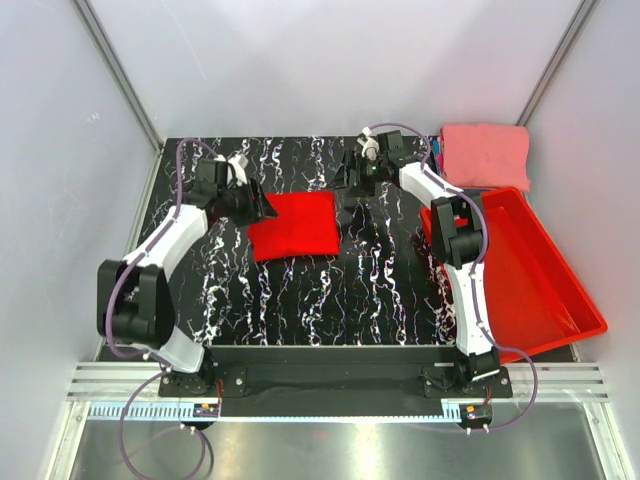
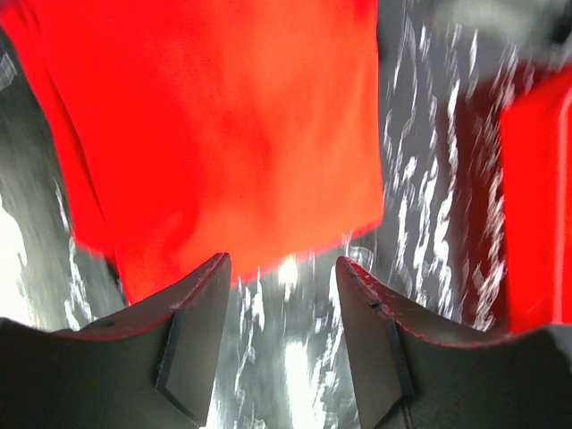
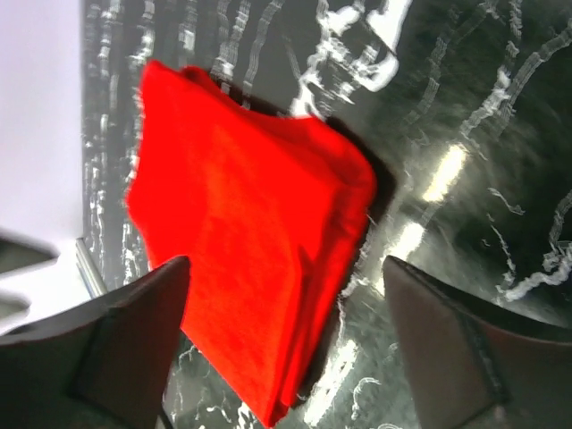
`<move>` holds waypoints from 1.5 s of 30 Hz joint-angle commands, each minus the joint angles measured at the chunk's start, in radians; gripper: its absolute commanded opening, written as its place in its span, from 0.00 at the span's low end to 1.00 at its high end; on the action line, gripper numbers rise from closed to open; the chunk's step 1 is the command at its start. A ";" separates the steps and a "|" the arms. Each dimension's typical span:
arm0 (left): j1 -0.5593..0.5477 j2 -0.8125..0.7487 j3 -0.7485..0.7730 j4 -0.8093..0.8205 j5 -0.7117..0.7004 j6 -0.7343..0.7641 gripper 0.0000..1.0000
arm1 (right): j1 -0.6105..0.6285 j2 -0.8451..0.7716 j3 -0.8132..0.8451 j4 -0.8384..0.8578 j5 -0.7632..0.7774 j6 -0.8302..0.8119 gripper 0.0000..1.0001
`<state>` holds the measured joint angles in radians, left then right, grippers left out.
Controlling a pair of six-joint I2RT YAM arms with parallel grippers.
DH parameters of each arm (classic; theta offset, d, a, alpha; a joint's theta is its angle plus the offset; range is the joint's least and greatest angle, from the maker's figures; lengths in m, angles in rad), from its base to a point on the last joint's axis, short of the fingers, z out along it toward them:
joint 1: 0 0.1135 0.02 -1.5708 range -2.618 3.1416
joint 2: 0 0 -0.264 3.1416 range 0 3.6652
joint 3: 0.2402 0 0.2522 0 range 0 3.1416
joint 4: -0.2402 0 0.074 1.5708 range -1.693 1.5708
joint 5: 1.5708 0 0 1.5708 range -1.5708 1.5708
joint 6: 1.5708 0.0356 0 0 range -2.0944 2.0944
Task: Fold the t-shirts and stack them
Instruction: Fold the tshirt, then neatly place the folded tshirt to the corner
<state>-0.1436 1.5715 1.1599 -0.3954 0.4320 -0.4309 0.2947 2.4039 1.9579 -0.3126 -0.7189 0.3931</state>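
A bright red t-shirt (image 1: 294,225) lies folded into a rectangle on the black marbled table (image 1: 330,290). It also shows in the left wrist view (image 2: 223,134) and the right wrist view (image 3: 241,268). My left gripper (image 1: 262,207) is open and empty at the shirt's left edge (image 2: 281,268). My right gripper (image 1: 352,183) is open and empty just off the shirt's far right corner (image 3: 286,286). A folded salmon-pink t-shirt (image 1: 487,155) lies at the far right, with a strip of blue cloth (image 1: 438,150) showing at its left edge.
A rigid red plastic bin (image 1: 530,280) sits tilted at the table's right edge, beside the right arm; it also shows in the left wrist view (image 2: 536,206). Grey walls enclose the table on three sides.
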 commanded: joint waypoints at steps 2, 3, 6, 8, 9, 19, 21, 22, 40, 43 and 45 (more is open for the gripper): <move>-0.048 -0.178 -0.066 -0.111 -0.065 0.115 0.57 | 0.003 -0.014 0.058 -0.107 0.067 -0.077 1.00; -0.048 -0.207 -0.080 -0.112 -0.056 0.130 0.57 | 0.003 0.006 0.085 -0.114 0.065 -0.082 1.00; -0.051 -0.339 -0.141 -0.096 -0.026 0.149 0.57 | 0.003 0.043 0.120 -0.132 0.084 -0.085 1.00; -0.050 -0.390 -0.187 -0.062 -0.015 0.150 0.57 | 0.003 0.069 0.143 -0.143 0.084 -0.089 1.00; -0.050 -0.412 -0.204 -0.048 -0.007 0.152 0.57 | 0.001 0.075 0.148 -0.143 0.085 -0.088 1.00; -0.060 -0.530 -0.255 0.004 0.008 0.139 0.58 | 0.001 0.120 0.150 -0.138 0.050 -0.119 1.00; -0.059 -0.536 -0.256 0.010 0.007 0.133 0.58 | 0.001 0.121 0.145 -0.129 0.030 -0.122 1.00; -0.059 -0.539 -0.259 0.013 0.005 0.132 0.58 | 0.003 0.121 0.144 -0.125 0.029 -0.120 1.00; -0.059 -0.536 -0.262 0.026 0.007 0.124 0.58 | 0.037 0.158 0.145 -0.088 -0.034 -0.108 0.97; -0.059 -0.539 -0.264 0.026 0.004 0.124 0.58 | 0.055 0.167 0.157 -0.108 0.007 -0.123 0.96; -0.059 -0.541 -0.266 0.024 0.001 0.124 0.58 | 0.060 0.184 0.183 -0.143 0.033 -0.128 0.93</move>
<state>-0.1993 1.0462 0.9054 -0.4240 0.4210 -0.3065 0.3206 2.5397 2.1029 -0.3855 -0.7517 0.2924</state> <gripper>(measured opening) 0.580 0.950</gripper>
